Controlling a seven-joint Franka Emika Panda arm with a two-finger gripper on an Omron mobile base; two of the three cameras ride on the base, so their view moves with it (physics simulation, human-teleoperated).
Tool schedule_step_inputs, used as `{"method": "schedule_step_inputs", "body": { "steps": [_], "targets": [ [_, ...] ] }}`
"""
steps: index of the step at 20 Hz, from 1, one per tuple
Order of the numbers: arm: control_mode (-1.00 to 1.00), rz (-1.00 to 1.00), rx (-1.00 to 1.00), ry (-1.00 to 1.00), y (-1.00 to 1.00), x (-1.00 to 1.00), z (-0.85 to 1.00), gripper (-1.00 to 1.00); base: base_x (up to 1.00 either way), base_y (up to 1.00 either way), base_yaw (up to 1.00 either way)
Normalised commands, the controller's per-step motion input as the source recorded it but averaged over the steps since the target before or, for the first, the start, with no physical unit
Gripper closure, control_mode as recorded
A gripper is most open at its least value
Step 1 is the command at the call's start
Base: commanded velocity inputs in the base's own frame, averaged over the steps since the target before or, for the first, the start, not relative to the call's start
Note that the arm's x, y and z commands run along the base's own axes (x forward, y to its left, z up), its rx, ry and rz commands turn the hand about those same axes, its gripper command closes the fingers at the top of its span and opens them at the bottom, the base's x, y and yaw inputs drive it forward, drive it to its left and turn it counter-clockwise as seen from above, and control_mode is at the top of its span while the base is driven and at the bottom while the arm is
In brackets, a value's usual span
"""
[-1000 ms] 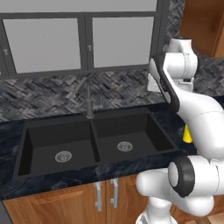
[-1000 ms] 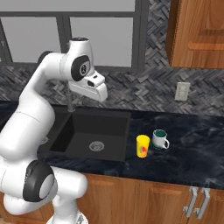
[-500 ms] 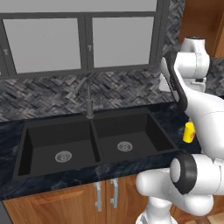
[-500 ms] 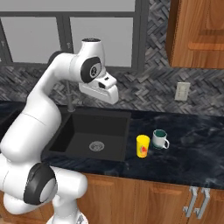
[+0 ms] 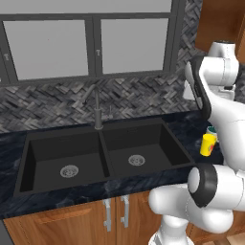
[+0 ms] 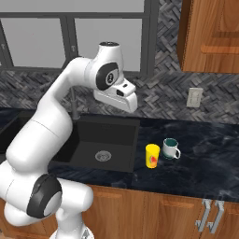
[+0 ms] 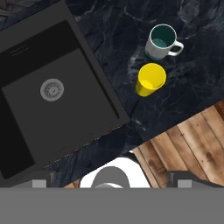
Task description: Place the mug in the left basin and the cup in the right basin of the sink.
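The dark marbled counter (image 6: 205, 158) carries the cup (image 6: 152, 155) and, just beside it, the mug (image 6: 171, 149).

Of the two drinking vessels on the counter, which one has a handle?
The mug has it: white-grey outside, teal inside, with a side handle pointing away from the sink. The yellow cup standing close beside it, nearer the sink, has a smooth tapered wall and no handle.

The sink (image 5: 103, 148) is set into the counter (image 6: 200, 161) below the window (image 5: 91, 45), with the faucet (image 5: 97, 107) behind its centre divider. The left basin (image 5: 67, 160) and right basin (image 5: 141, 148) lie side by side. On the counter right of the sink, the cup (image 6: 152, 155) is placed just beside the mug (image 6: 171, 149), which stands slightly behind it.
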Motion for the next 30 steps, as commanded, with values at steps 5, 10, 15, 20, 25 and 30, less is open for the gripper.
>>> {"method": "schedule_step_inputs", "body": {
  "steps": [5,10,15,20,25,30],
  "targets": [
    [-1.0,0.0,0.0,0.0,-0.32,-0.04,0.0,-1.0,0.0,0.0,0.0],
    [-1.0,0.0,0.0,0.0,-0.29,-0.1,-0.02,-1.0,0.0,0.0,0.0],
    [-1.0,0.0,0.0,0.0,-0.22,-0.05,-0.03,-1.0,0.0,0.0,0.0],
    [-1.0,0.0,0.0,0.0,-0.38,-0.02,0.0,-1.0,0.0,0.0,0.0],
    [-1.0,0.0,0.0,0.0,-0.39,-0.06,-0.08,-1.0,0.0,0.0,0.0],
    [-1.0,0.0,0.0,0.03,-0.36,-0.01,-0.23,-1.0,0.0,0.0,0.0]
  ]
}}
